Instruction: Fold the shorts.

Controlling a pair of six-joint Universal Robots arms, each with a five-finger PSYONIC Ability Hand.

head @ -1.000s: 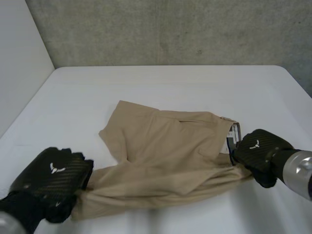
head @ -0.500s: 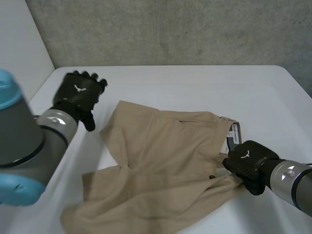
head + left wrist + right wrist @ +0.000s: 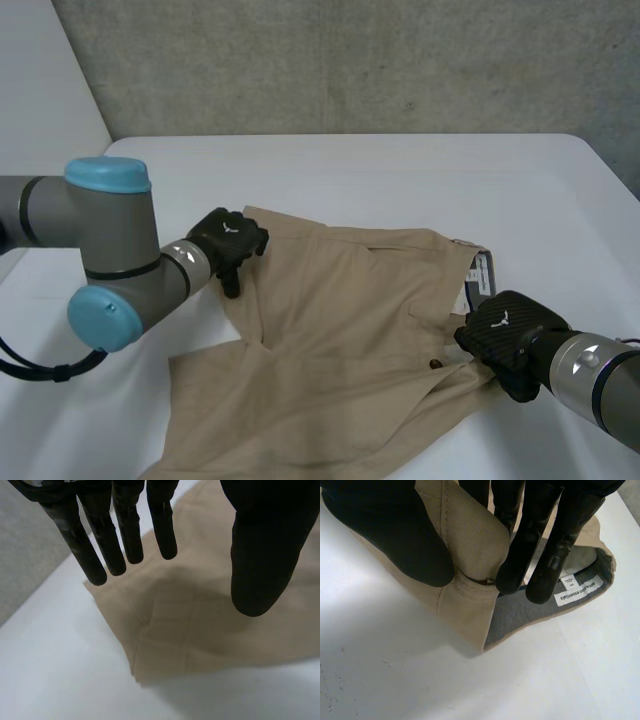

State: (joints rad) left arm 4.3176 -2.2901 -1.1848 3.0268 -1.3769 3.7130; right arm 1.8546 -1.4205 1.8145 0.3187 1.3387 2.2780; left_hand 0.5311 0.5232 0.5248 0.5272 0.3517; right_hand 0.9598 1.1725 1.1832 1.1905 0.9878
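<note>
The tan shorts point(image 3: 340, 320) lie rumpled on the near middle of the white table point(image 3: 400, 170), waistband point(image 3: 470, 545) right, legs left. My right hand point(image 3: 505, 330) pinches the waistband between thumb and fingers point(image 3: 521, 555); my left hand point(image 3: 228, 238) hovers, fingers straight and empty, over the far-left leg hem point(image 3: 160, 645). The cloth looks light and limp, so I would take that stitched hem corner, its firmest part.
</note>
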